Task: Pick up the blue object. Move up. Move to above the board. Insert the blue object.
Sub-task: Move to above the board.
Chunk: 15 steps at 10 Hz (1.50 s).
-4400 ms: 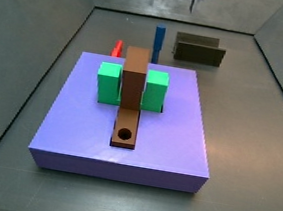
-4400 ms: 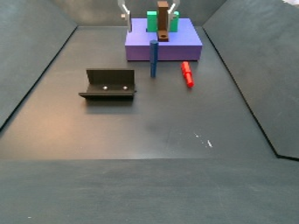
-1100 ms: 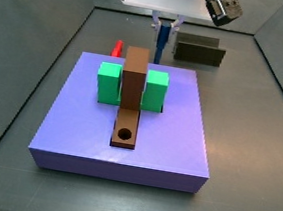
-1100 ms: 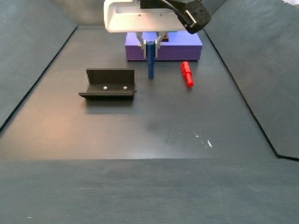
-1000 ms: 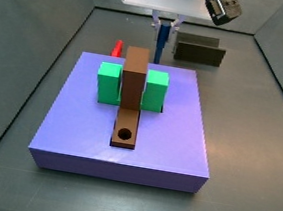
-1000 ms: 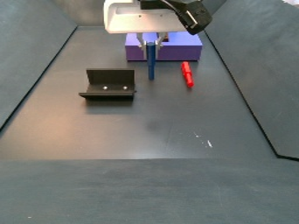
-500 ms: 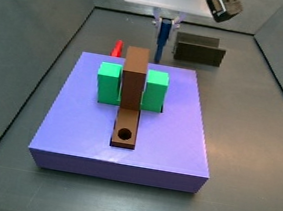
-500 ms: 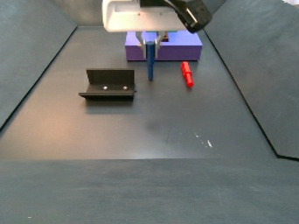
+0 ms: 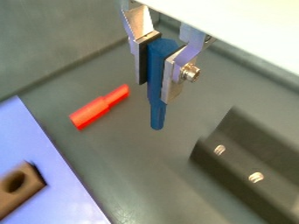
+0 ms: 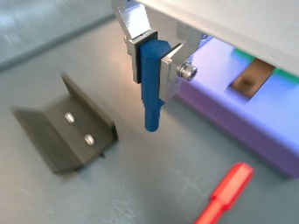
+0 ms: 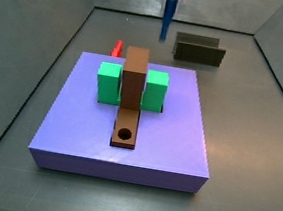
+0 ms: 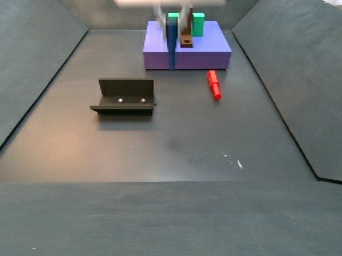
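The blue object [image 9: 156, 83] hangs upright, clamped near its upper end between the silver fingers [image 9: 184, 68] of the tool [image 9: 160, 63], its free end pointing down and clear of the desk [image 9: 140, 166]. Gripping it high leaves only the peg's lower end below the pads, which suits pushing it down into a slot later. In a side view the blue object [image 11: 168, 16] sits at about twelve o'clock of the board [image 11: 166, 142], above and beyond the green block [image 11: 109, 80] and brown strip [image 11: 132, 91]; the tool itself is mostly out of frame there, only a faint trace showing at the top edge.

The red peg [image 9: 100, 106] lies flat on the desk at roughly nine o'clock of the blue object's tip in a wrist view, well apart from it. The fixture [image 10: 65, 131] stands off to the other side.

Half a second ago the white arm housing filled the top of both side views and the peg's lower end stood down by the desk; now the housing has risen, nearly out of sight, and the peg with it. The lift looks well under way, with the shift over the board not yet begun.
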Available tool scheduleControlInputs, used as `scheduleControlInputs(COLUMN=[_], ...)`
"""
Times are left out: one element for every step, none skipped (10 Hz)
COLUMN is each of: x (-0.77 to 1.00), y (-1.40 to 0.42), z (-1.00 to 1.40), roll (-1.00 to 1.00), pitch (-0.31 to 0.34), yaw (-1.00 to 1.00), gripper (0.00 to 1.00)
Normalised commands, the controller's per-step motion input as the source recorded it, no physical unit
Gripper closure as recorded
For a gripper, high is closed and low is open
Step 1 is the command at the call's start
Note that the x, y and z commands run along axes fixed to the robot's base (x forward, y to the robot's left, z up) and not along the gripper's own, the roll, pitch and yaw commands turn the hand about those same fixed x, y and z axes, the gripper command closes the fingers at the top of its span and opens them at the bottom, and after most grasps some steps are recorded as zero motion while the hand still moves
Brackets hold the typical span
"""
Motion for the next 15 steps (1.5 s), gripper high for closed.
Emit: scheduleControlInputs(x=[-0.04,0.01,0.05,0.03,0.03,0.04,-0.24,-0.25,-0.24,-0.22,-0.21,-0.14,-0.07,-0.02,0.00], y=[0.00,0.00,0.00,0.00,0.00,0.00,-1.40,-1.40,-1.40,-1.40,-1.40,-1.00,-0.62,-0.38,-0.23], z=[1.40,1.40,1.40,0.88,0.36,0.19,0.31,0.29,0.30,0.30,0.31,0.24,0.15,0.09,0.07], roll=[0.00,-0.01,-0.01,-0.02,-0.02,-0.02,0.05,0.09,0.09,0.03,0.02,0.01,0.00,0.00,0.00], pitch=[0.024,0.021,0.061,0.089,0.064,0.048,0.183,0.160,0.109,0.097,0.100,0.088,0.086,0.089,0.095], yaw=[-0.01,-0.01,0.00,-0.01,-0.01,-0.01,-0.21,-0.18,-0.09,-0.05,-0.03,-0.01,0.00,0.00,0.00], gripper=[1.00,1.00,1.00,1.00,1.00,1.00,1.00,1.00,1.00,1.00,1.00,1.00,1.00,1.00,1.00])
